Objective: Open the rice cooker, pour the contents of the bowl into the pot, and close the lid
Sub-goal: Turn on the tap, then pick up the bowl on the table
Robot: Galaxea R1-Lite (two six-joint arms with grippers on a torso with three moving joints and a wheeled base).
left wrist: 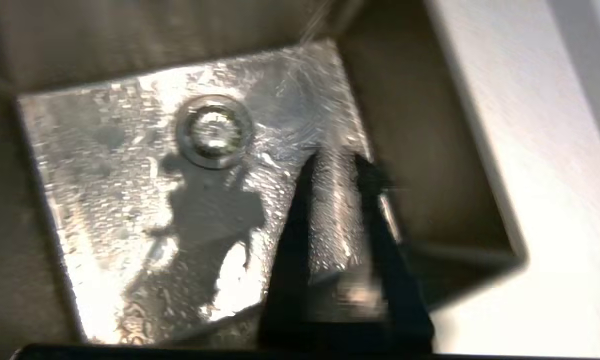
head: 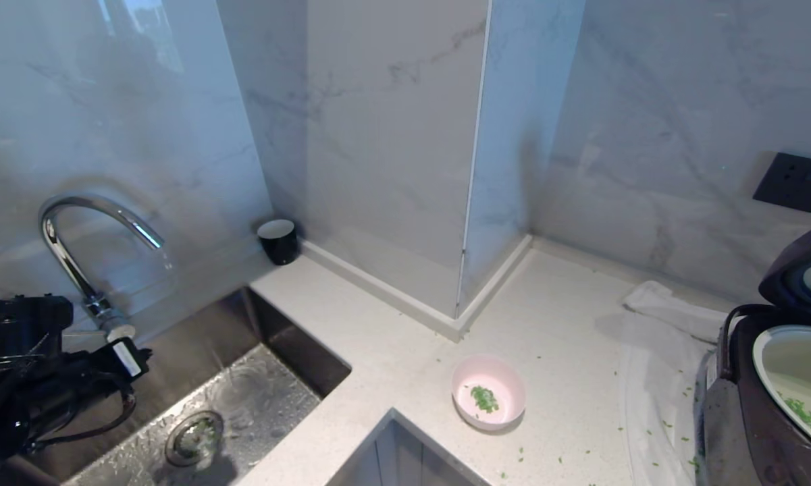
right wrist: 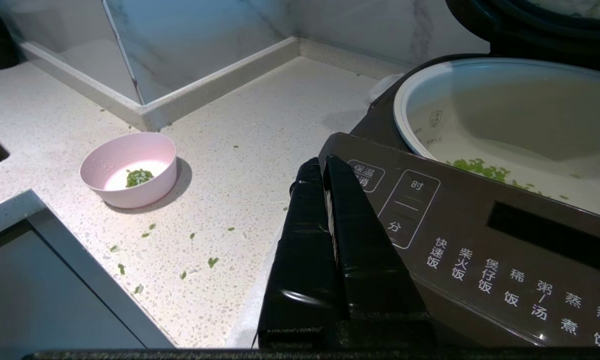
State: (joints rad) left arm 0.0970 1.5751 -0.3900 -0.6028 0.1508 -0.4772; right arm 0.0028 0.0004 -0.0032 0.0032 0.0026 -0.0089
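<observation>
The rice cooker (head: 749,418) stands at the right edge of the counter with the lid (head: 807,270) swung up. Green bits (right wrist: 479,169) lie in its white pot (right wrist: 509,115). The pale pink bowl (head: 488,393) sits upright on the counter, apart from the cooker, with a few green bits (right wrist: 139,177) inside. My right gripper (right wrist: 321,161) is shut and empty, beside the cooker's front button panel (right wrist: 479,240). My left arm (head: 34,364) hangs over the sink. Its gripper (left wrist: 337,162) holds nothing, and its fingers stand a little apart.
A steel sink (head: 243,405) with a curved tap (head: 94,223) fills the left. A black cup (head: 278,240) stands by the wall corner. A white cloth (head: 662,351) lies under the cooker. Stray green bits (right wrist: 180,250) dot the counter. A wall pillar (head: 391,155) juts out behind the bowl.
</observation>
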